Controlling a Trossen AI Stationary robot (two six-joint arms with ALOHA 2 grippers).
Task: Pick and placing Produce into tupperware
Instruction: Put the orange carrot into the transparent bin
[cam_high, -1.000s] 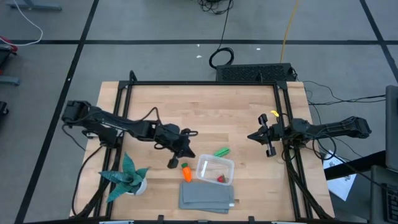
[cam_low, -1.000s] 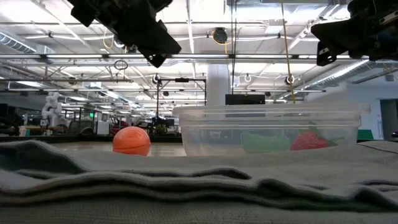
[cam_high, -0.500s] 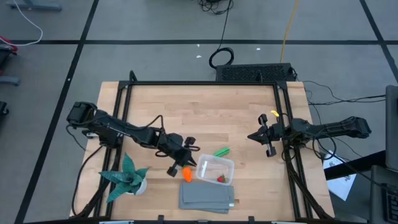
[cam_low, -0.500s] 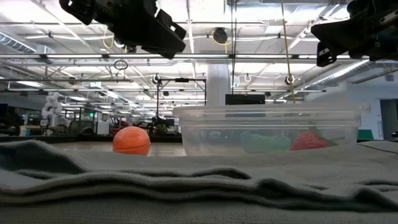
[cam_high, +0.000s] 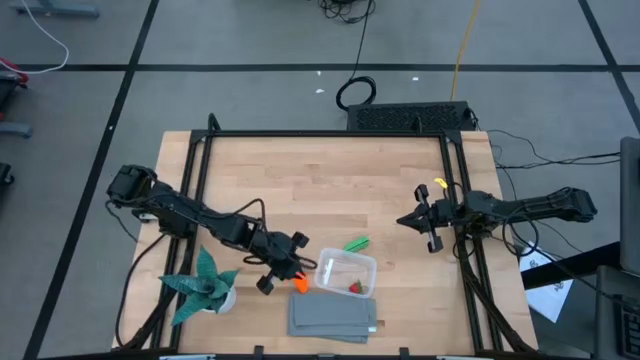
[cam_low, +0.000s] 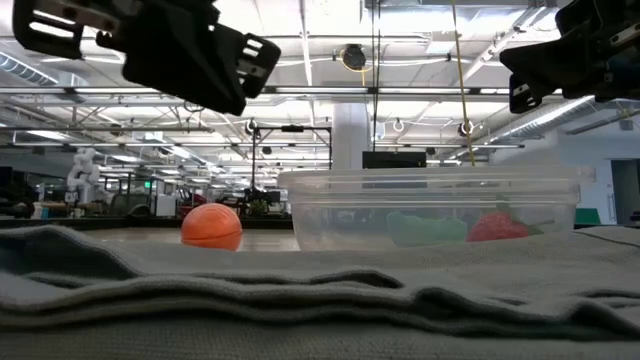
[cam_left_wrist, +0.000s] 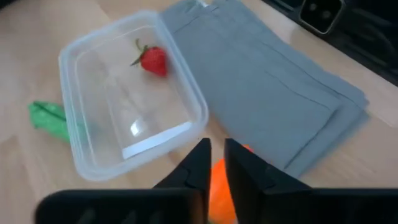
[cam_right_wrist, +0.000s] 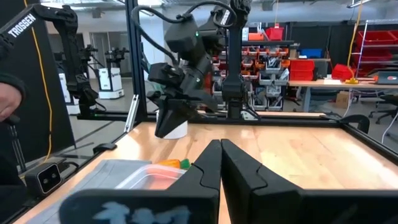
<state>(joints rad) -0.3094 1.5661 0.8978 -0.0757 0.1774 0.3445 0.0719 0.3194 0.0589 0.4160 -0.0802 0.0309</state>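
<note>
Table (cam_high: 330, 180) bears tupperware (cam_high: 346, 273), cloth (cam_high: 333, 317), plant (cam_high: 205, 281).

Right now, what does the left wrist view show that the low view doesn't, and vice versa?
Only the left wrist view: the strawberry lies inside the tupperware while the green pod lies outside it on the table, and the left pincer has near-shut fingers above the carrot. Only the low view: the right arm overhead. Both show the tupperware, carrot, strawberry, pod and grey cloth.
</note>
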